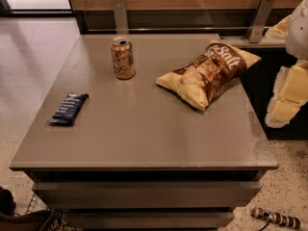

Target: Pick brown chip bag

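The brown chip bag (209, 72) lies flat on the far right part of the grey table (144, 134). It is puffy, with tan-yellow edges, a dark brown centre and white "Salt" lettering. Its long axis runs from the far right corner toward the table's middle. My gripper (287, 96) shows as white and cream-yellow parts at the right edge of the view. It is beyond the table's right side, to the right of the bag and apart from it. It holds nothing that I can see.
A gold drink can (122, 57) stands upright at the far middle, left of the bag. A small dark blue flat wrapper (69, 108) lies near the left edge. A wooden wall with metal brackets (260, 17) runs behind the table.
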Action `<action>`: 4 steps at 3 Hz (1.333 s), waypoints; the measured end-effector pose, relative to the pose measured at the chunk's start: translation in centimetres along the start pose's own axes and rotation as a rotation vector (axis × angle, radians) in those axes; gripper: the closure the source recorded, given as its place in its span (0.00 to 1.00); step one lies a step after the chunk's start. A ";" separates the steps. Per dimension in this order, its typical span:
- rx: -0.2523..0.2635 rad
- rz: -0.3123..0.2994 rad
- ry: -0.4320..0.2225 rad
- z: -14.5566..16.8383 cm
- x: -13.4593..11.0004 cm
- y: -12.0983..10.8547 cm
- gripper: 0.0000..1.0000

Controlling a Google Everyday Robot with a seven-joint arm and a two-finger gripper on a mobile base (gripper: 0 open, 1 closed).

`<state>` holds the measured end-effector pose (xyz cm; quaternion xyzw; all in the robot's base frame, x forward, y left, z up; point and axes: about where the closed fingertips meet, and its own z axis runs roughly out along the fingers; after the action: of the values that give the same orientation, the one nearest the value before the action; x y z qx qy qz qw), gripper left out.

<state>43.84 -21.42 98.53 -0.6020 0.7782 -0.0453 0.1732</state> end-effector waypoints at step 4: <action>0.012 -0.245 0.040 0.7 -1.1 -7.1 0.00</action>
<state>50.87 -22.18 100.09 -0.6905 0.7018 -0.0827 0.1541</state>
